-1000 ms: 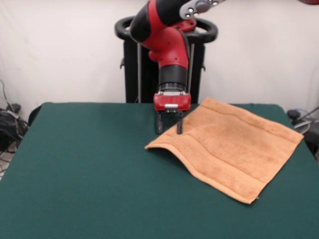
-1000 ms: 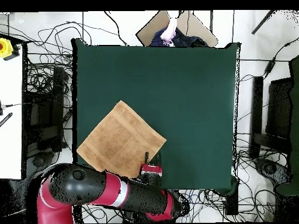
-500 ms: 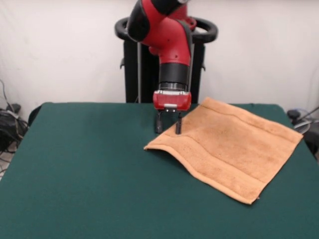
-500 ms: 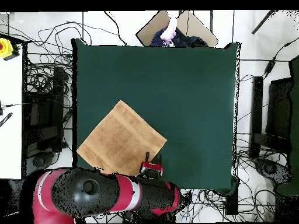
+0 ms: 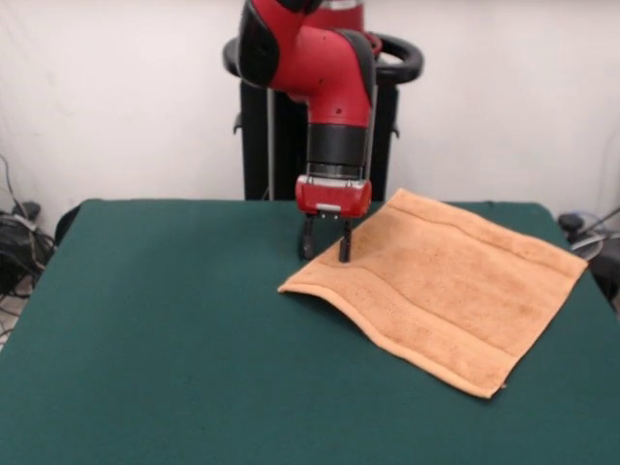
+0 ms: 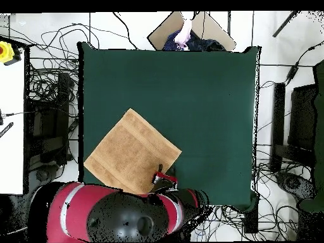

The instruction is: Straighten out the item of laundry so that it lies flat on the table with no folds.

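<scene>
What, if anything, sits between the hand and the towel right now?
Nothing visible. The hand is at the towel by its left corner in the front view, one finger over the cloth, one just off its edge. The table around it is bare felt.

Towel (image 5: pixel 450 291): light orange terry cloth, roughly square, woven band stripes running parallel near two opposite edges. It lies spread open on the table (image 5: pixel 174 339), turned diamond-wise to the table edges, in the front view on the right half and reaching close to the far and right edges. Surface mostly flat. The corner pointing toward the table's middle is slightly raised, with a shadow beneath it. Table: large, rectangular, dark green felt-like top, much larger than the towel (image 6: pixel 131 153)
</scene>
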{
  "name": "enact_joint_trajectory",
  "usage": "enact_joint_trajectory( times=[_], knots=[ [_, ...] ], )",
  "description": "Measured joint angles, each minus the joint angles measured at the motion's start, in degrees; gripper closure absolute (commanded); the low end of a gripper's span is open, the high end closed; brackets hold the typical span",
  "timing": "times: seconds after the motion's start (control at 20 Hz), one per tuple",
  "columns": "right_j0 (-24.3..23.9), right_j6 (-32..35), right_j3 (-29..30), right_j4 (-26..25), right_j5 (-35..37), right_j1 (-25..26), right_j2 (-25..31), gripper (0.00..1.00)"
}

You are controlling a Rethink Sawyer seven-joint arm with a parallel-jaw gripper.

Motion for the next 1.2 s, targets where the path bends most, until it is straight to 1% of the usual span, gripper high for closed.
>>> enact_joint_trajectory(
  times=[0.2,0.85,0.9,1.1,1.2],
  knots=[
    [-2.21,0.00,0.07,-1.43,3.21,-2.06,2.13,0.00],
    [-5.82,0.00,0.12,-3.73,12.89,-6.80,6.81,0.00],
    [-6.98,0.00,0.22,-4.32,14.89,-7.78,8.10,0.00],
    [-9.20,0.00,0.60,-4.99,19.07,-9.79,10.58,0.00],
    [-11.77,0.01,1.16,-5.08,24.86,-11.98,13.49,0.00]
  ],
)
